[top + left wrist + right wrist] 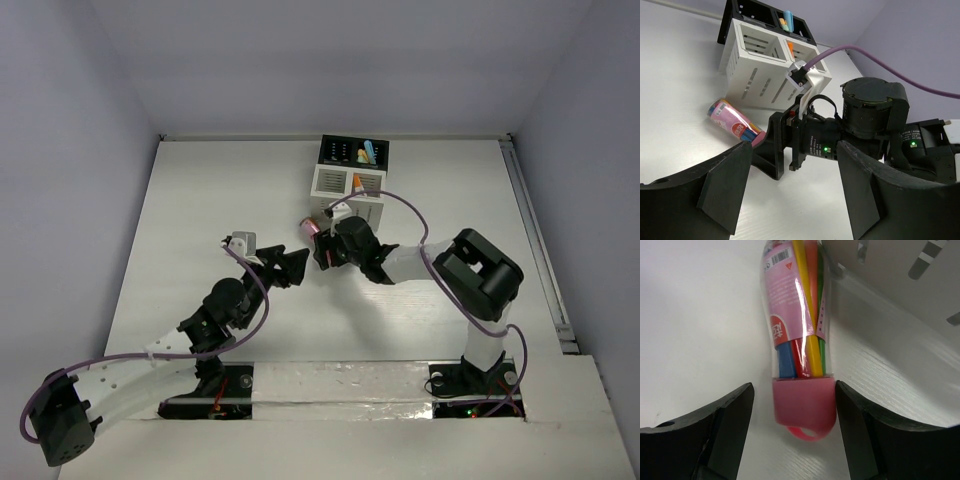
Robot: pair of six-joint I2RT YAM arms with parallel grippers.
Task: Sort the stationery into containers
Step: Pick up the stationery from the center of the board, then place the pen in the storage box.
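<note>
The right gripper (792, 390) was down low at the table (700, 315), and its jaws stood wide open either side of the tube (790, 315), right at its pink cap (802, 402). Not clamped: there was a clear gap on the left finger's side, and the right finger sat just about against the cap, though I couldn't tell if it touched. The tube lay flat on its side, clear-bodied with a pink label, and yellow, orange, green, blue and red sticks were packed inside it. Its far end pointed away from the gripper, alongside the slotted wall of the white box (760, 75), near it but not in it. The left gripper (792, 150) hung just beside, jaws spread wide too, and nothing was between them; it looked straight across at the right arm's wrist, with the purple cable (865, 55) looping overhead. Over at the organiser, the white box stood in front with the black box (728, 27) joined behind it. In the black box's right compartment a blue marker (788, 14) and an orange one (782, 22) stood upright. Another orange marker (790, 47) poked up in the white box's right compartment.
</note>
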